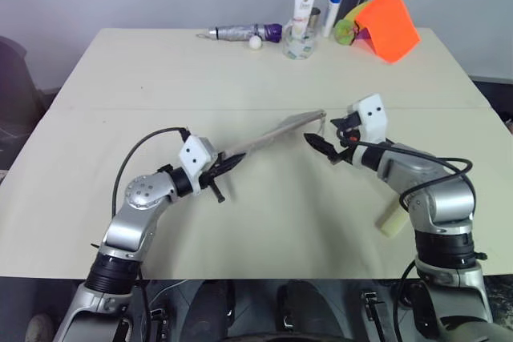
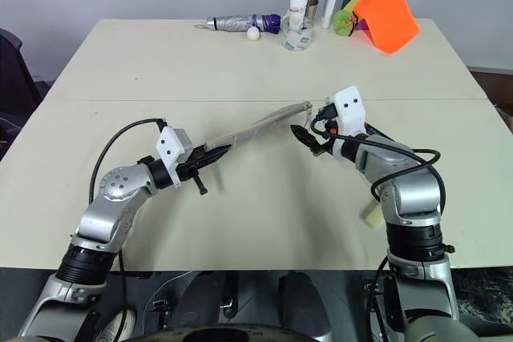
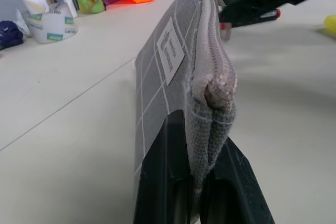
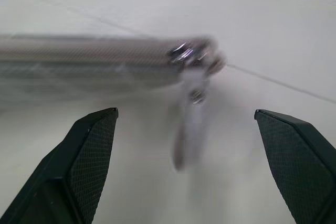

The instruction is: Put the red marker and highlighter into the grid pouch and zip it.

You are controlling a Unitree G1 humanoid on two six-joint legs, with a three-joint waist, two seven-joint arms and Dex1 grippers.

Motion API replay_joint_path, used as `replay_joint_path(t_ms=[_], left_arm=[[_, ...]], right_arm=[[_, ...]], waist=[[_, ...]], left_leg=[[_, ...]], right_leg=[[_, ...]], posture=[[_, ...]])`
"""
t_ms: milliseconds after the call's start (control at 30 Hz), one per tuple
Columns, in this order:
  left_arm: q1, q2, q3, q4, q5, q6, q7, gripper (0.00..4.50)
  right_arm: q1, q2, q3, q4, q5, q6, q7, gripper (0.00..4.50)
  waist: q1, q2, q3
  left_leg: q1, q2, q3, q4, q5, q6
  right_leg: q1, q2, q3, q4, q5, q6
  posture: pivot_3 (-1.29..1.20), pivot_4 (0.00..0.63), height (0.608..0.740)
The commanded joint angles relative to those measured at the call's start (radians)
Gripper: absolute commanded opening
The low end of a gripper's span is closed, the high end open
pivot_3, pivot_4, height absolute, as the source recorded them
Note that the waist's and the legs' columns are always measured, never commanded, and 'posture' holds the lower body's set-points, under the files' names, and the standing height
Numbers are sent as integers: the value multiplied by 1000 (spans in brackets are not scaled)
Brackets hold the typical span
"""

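Cream table (image 1: 264,222) against a grey wall; far edge carries clutter, near half mostly bare.

Left gripper (image 1: 227,167) is clamped on the near end of the grid pouch (image 1: 276,131), holding it off the table, edge-on, the other end reaching toward the table's middle. Left wrist view shows the zipper line running along the top edge, apparently shut, white label on the side face.

Right gripper (image 1: 322,145) stands wide, holding nothing, just beside the pouch's free end. Right wrist view has the zipper pull (image 4: 190,127) dangling between the spread fingers (image 4: 86,153), untouched.

Highlighter (image 1: 392,220) lies near the table's front right, partly hidden behind the right arm. A red tip (image 3: 275,13) shows beside the right gripper in the left wrist view, likely the red marker; cannot confirm.

Risks, as judgement:
- Pouch hangs from one end only; a tug on the pull could drag it out of the clamp or twist it.
- Pull is small and swinging; a pinch may miss it or catch fabric.
- Right elbow sits close to the highlighter and the front edge; a backward sweep could knock it off.

Room: open table left of and between the arms; far-edge clutter well apart.
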Motion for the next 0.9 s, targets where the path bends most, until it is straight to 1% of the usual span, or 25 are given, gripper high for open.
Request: replay_joint_path(t_ms=[33, 100, 133, 200, 233, 267, 300, 333, 433, 533, 700, 900], left_arm=[[-2, 1, -2, -49, -2, -5, -7, 0], [1, 1, -3, -51, 0, -4, -6, 0], [1, 1, -4, -52, 0, -4, -6, 0], [2, 0, -5, -52, 3, -5, -4, 0], [2, -1, -5, -51, 3, -5, -3, 0], [2, -2, -7, -50, 4, -6, -2, 0], [2, -3, -8, -50, 5, -6, -1, 0], [2, -4, -9, -49, 6, -6, 0, 0], [-1, -9, -17, -44, 14, -3, 10, 0], [-12, -24, -32, -37, 29, 8, 29, 0], [-27, -73, -71, -36, 58, 42, 69, 0], [-46, -140, -123, -23, 104, 68, 119, 0]], right_arm=[[-11, 7, -17, -7, 14, -29, -10, 4089], [-11, 7, -16, -6, 22, -33, -8, 3423], [-11, 6, -15, -6, 24, -34, -7, 2943], [-12, 6, -12, -10, 30, -34, -8, 1841], [-14, 8, -12, -13, 33, -34, -11, 1445], [-14, 7, -12, -16, 35, -33, -13, 749], [-14, 6, -12, -18, 36, -33, -15, 342], [-15, 4, -11, -18, 36, -33, -16, 59], [-5, -16, 13, -44, 28, -30, -6, 59], [15, -59, 85, -102, 6, -28, 26, 59], [24, -98, 200, -216, 15, 0, 69, 59], [-2, -112, 275, -279, 17, 35, 95, 59]], waist=[[0, 0, 0], [-1, 0, 0], [-1, 0, 0], [-1, 0, 0], [-2, 0, 0], [-1, 0, 0], [-1, 0, 0], [-1, 0, 0], [-1, 0, 0], [-1, 0, 0], [-1, 0, 0], [1, 0, 0]], left_leg=[[0, 0, 0, 0, 0, 0], [0, 0, 0, 0, 0, 0], [0, 0, 0, 0, 0, 0], [0, 0, 0, 0, 0, 0], [0, 0, 0, 0, 0, 0], [0, 0, 0, 0, 0, 0], [0, 0, 0, 0, 0, 0], [0, 0, 0, 0, 0, 0], [0, 0, 0, 0, 0, 0], [0, 0, 0, 0, 0, 0], [0, 0, 0, 0, 0, 0], [0, 0, -1, 0, 0, 0]], right_leg=[[0, 0, 0, 0, 0, 0], [0, 0, 0, 0, 0, 0], [0, 0, 0, 0, 0, 0], [0, 0, 0, 0, 0, 0], [0, 0, 0, 0, 0, 0], [0, 0, 0, 0, 0, 0], [0, 0, 0, 0, 0, 0], [0, 0, 0, 0, 0, 0], [0, 0, 0, 0, 0, 0], [0, 0, 0, 0, 0, 0], [0, 0, 0, -1, 0, 0], [0, 0, 0, -1, 0, 0]], posture=[[0, 150, 740], [0, 150, 740], [0, 150, 740], [0, 150, 740], [0, 150, 740], [0, 150, 740], [0, 150, 740], [0, 150, 740], [0, 150, 740], [0, 150, 740], [0, 150, 740], [0, 150, 740]])
